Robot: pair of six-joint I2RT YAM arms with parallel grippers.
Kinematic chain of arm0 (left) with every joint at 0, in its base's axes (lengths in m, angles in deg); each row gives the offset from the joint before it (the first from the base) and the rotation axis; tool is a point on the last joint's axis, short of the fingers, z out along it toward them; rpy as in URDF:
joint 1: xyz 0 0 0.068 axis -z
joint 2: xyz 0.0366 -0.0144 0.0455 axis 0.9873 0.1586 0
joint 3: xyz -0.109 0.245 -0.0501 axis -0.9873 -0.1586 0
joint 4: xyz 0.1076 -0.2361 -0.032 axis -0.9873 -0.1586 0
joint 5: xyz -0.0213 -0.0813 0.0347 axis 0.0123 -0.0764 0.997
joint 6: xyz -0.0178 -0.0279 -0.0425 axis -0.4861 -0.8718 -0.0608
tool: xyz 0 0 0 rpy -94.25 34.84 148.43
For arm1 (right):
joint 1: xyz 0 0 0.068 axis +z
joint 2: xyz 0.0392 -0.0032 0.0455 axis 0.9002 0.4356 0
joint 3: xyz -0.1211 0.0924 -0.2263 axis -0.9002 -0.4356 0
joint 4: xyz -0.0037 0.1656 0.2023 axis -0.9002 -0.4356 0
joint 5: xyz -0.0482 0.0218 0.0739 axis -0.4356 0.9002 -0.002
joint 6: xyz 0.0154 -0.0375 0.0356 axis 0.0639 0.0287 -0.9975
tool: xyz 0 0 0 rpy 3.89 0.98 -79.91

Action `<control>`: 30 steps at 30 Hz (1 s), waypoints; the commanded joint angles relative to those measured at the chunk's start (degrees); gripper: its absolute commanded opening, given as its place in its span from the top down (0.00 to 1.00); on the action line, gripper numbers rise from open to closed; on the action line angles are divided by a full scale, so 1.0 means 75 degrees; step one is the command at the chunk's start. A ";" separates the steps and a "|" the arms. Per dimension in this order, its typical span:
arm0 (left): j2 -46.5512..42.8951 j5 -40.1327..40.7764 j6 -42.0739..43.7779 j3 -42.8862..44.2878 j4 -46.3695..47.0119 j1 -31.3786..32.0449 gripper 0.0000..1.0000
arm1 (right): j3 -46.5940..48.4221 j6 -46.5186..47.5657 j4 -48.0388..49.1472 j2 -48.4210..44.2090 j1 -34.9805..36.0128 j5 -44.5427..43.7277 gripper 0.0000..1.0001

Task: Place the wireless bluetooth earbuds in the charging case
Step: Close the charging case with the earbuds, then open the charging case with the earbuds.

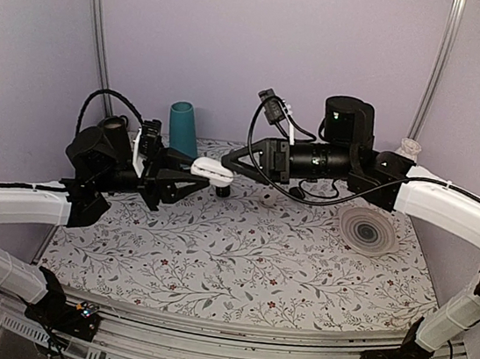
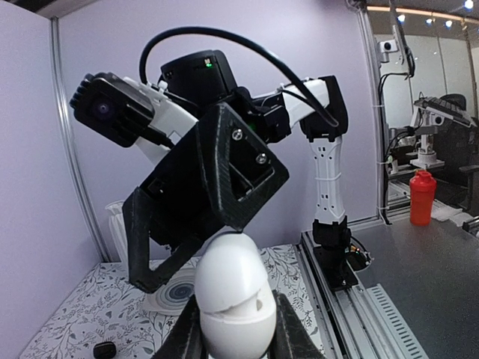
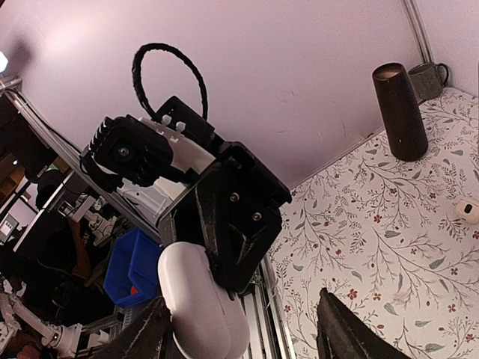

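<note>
**Two-Gripper Station at the Charging Case**

1. Location. The charging case [image 1: 214, 173] is off the table. It is held in the air well above the level of the teal cup [image 1: 183, 128], on the cup's right-arm side and nearer the arm bases than the cup. No earbuds can be made out in any view.

2. Handling. The case is judged light, rigid and glossy, and therefore slippery. Its pebble shape offers no flat faces. The left wrist view shows a seam across the body, but it cannot be told whether the lid is ajar. Take hold across the broad sides, clear of the seam, so that the lid stays free. Use moderate force, since the hinge is probably the weakest part.

3. Left gripper [image 2: 233, 333]. The jaws are narrow and clamped on the case body, with one of the fingers [image 2: 290, 333] on each side.

4. Right gripper [image 3: 247, 333]. The jaws are partly open and hold nothing. One finger lies at the free end of the case, but contact cannot be confirmed.
</note>
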 commanded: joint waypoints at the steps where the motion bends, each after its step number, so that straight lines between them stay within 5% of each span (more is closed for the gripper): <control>1: 0.0065 0.0093 -0.0101 0.0126 0.0031 0.0068 1.00 | 0.0176 0.0258 -0.0220 -0.0002 0.0067 -0.0071 0.35; 11: 0.0071 0.0190 -0.0246 0.0181 0.0142 0.0045 1.00 | 0.0196 0.0441 -0.0620 0.0225 0.0270 -0.0521 0.37; 19: 0.0025 0.0166 -0.0557 0.0115 0.0463 -0.0074 1.00 | 0.0077 0.0665 -0.0858 0.0301 0.0457 -0.1332 0.49; 30: 0.0001 -0.0390 -0.0673 -0.0013 0.0116 -0.0116 1.00 | -0.0037 0.0582 -0.0568 -0.0284 0.0448 -0.1784 0.42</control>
